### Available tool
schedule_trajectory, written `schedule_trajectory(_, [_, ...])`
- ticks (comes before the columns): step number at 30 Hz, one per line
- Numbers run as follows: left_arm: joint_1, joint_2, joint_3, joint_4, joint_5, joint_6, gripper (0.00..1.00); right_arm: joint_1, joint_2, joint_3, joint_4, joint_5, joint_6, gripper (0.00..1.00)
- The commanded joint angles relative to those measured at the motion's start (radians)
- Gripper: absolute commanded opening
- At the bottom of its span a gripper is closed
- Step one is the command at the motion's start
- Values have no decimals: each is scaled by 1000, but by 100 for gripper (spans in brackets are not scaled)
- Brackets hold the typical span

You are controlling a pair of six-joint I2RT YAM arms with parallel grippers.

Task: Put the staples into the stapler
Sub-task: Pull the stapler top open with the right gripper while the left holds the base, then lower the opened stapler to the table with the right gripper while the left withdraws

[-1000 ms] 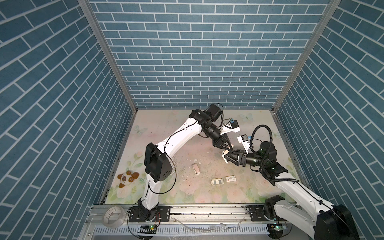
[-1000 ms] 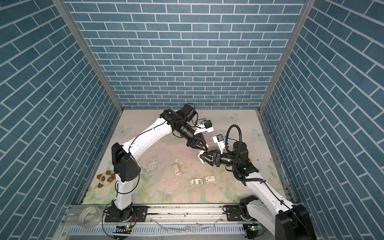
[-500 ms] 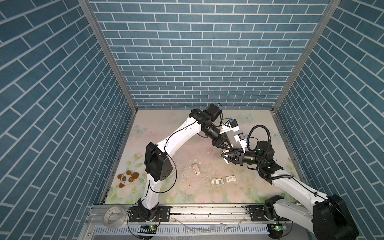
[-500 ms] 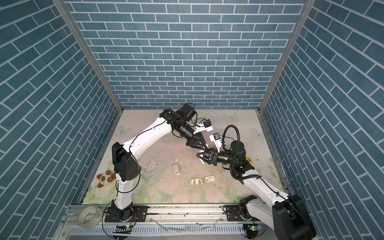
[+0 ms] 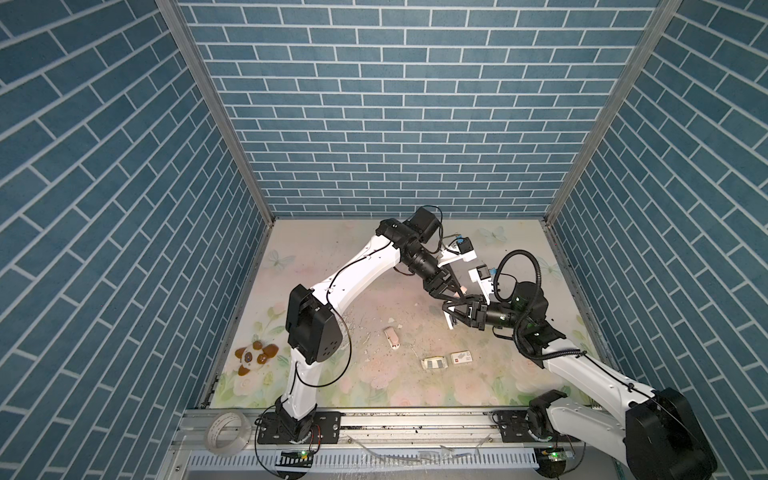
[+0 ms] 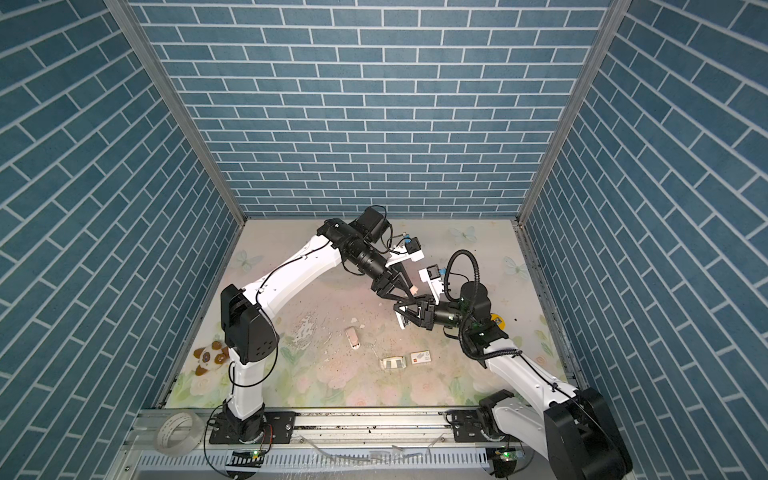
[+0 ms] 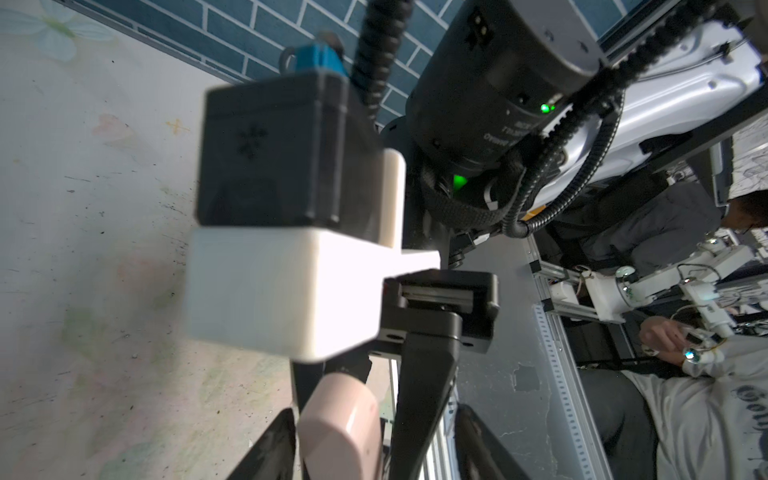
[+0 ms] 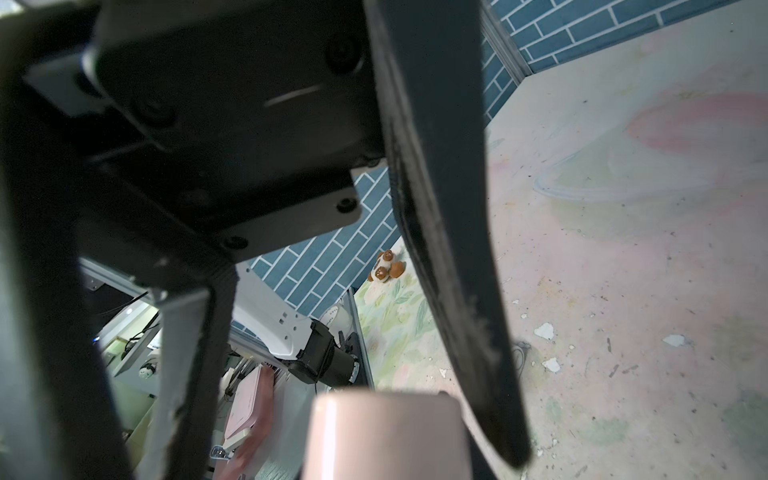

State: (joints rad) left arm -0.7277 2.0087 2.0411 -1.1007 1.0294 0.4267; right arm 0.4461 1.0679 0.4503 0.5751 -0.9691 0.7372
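Blue brick-patterned walls [image 5: 395, 124] enclose a floral mat [image 5: 324, 257] littered with small scraps. At far left a tape roll [image 5: 226, 432] lies on the front rail and a panda plush [image 5: 253, 355] on the mat. Toward the middle rests a small pinkish oblong item [image 5: 391, 336], too small to identify. Right of it sits the white cardboard tray [image 5: 424, 365] holding the staples [image 5: 436, 362], silver-grey strips, with a white sleeve [image 5: 460, 356] just beside it. Above these, both arms meet in mid-air around the pink stapler [image 7: 340, 419]. The left gripper [image 5: 455, 294] has its fingers spread either side of the stapler's rounded end, one of them well clear of it. The right gripper [image 5: 449, 311] has its fingers set close against the stapler's body and appears to carry it. Judged progress: early. The stapler is aloft at a hand-over between the arms, and whether its magazine is open cannot be told. The visible strips all lie in the tray. Picking one, inserting it and closing the stapler remain.
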Motion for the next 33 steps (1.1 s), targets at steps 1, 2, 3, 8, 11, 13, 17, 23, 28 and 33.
schedule_trajectory(1, [19, -64, -30, 52, -56, -8, 71, -1, -3, 42, -47, 43, 1, 19])
schedule_trajectory(2, [29, -73, -34, 55, -64, -9, 73, -3, -3, 45, -63, 51, -8, 19])
schedule_trajectory(3, [40, -80, -35, 56, -72, -12, 75, -3, -1, 49, -83, 60, -19, 18])
schedule_trajectory(8, [103, -129, -70, 62, -168, -2, 84, -2, 8, 96, -279, 158, -120, 17])
schedule_trajectory(11, [135, -184, -145, 105, -308, 0, 84, -2, 31, 135, -405, 250, -191, 17])
schedule_trajectory(13, [137, -234, -223, 147, -426, 22, 85, -3, 60, 168, -493, 320, -240, 17])
schedule_trajectory(17, [139, -329, -403, 234, -612, 85, 92, -1, 147, 233, -612, 467, -318, 17])
schedule_trajectory(23, [140, -415, -598, 316, -739, 148, 94, 6, 302, 305, -679, 622, -367, 17])
schedule_trajectory(28, [142, -477, -708, 392, -749, 172, 95, 39, 411, 357, -718, 734, -392, 17])
schedule_trajectory(33, [142, -512, -763, 451, -752, 162, 96, 83, 495, 403, -752, 852, -391, 19])
